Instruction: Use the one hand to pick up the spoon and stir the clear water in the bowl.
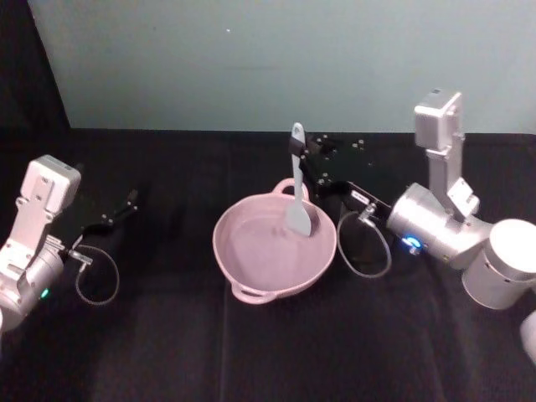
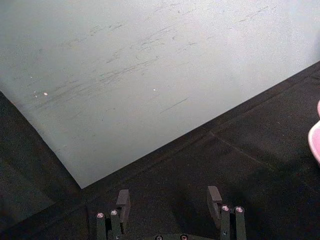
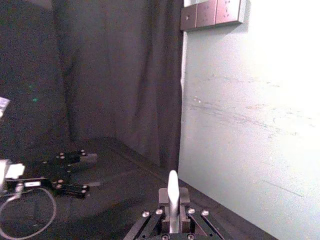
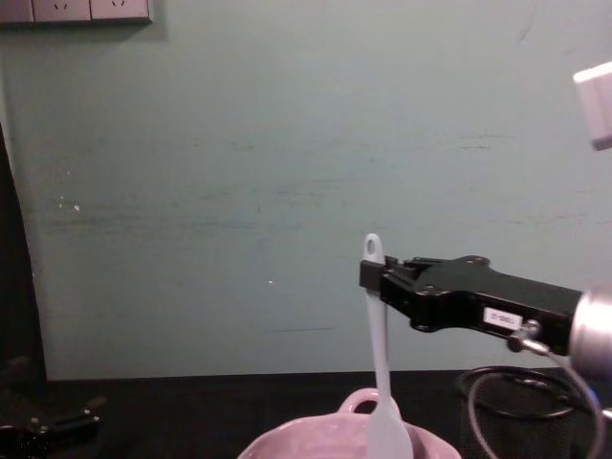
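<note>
Currently clamped tight on the spoon (image 1: 298, 188): right gripper (image 1: 297, 161), reaching in from the right, over the far rim of the bowl (image 1: 224, 251). Grips the handle high up, just under the hole at its end, fingers pressed to either side of the slim white shaft. Looks the same from the chest: gripper (image 4: 371, 277) level and pointing left, spoon (image 4: 377, 354) hanging close to upright beneath it. Dips the flat translucent head down inside the bowl (image 4: 306, 445), in its far right part, near the small loop handle on the rim. Contact with the bottom: cannot tell. Water (image 1: 260, 251) barely visible, a faint glint on pink. Bowl mid-table on black cloth (image 1: 167, 352), with a second loop handle on the near rim.

From the right wrist, white handle tip (image 3: 172, 187) sticking up between the closed fingers (image 3: 162, 196).

Off to the left, well apart from the bowl: left gripper (image 1: 130, 201), low over the cloth. Seen from its own wrist (image 2: 168, 200), spread wide with bare cloth between the fingers, a sliver of pink bowl (image 2: 315, 142) at the edge.

Around: grey cable loop (image 1: 366, 244) at the right wrist, just beside the bowl's right rim; another (image 1: 96, 280) by the left arm. Behind, pale teal wall (image 1: 251, 59) with sockets (image 4: 76, 10) high up
</note>
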Controlling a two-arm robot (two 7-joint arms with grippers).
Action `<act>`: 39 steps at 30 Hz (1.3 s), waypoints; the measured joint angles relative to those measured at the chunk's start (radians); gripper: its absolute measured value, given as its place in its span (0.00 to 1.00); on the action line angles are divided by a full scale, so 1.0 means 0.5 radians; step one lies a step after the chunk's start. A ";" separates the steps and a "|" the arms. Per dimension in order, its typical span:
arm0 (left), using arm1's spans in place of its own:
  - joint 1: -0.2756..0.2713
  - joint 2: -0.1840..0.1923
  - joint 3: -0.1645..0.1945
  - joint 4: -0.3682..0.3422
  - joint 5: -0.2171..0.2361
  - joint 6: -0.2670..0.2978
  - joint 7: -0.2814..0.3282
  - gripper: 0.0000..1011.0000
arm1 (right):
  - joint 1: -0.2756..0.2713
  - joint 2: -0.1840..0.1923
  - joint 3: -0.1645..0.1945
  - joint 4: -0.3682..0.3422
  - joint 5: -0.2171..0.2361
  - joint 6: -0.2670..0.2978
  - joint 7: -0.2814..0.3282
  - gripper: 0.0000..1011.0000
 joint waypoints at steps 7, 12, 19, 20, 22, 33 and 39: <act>0.000 0.000 0.000 0.000 0.000 0.000 0.000 1.00 | -0.136 0.076 0.037 -0.175 0.095 0.039 0.074 0.11; 0.000 0.000 0.000 0.000 0.000 0.000 0.000 1.00 | -0.177 0.080 0.014 -0.221 0.153 0.054 0.127 0.11; 0.000 0.000 0.000 0.000 0.000 0.000 0.000 1.00 | -0.149 0.009 -0.058 -0.173 0.182 0.043 0.157 0.11; 0.000 0.000 0.000 0.000 0.000 0.000 0.000 1.00 | -0.133 -0.013 -0.071 -0.147 0.182 0.030 0.157 0.11; 0.000 0.000 0.000 0.000 0.000 0.000 0.000 1.00 | -0.116 -0.039 -0.083 -0.116 0.178 0.006 0.156 0.11; 0.000 0.000 0.000 0.000 0.000 0.000 0.000 1.00 | 0.018 -0.224 -0.094 0.148 0.041 -0.197 0.032 0.11; 0.000 0.000 0.000 0.000 0.000 0.000 0.000 1.00 | 0.085 -0.286 -0.040 0.284 -0.067 -0.266 -0.076 0.11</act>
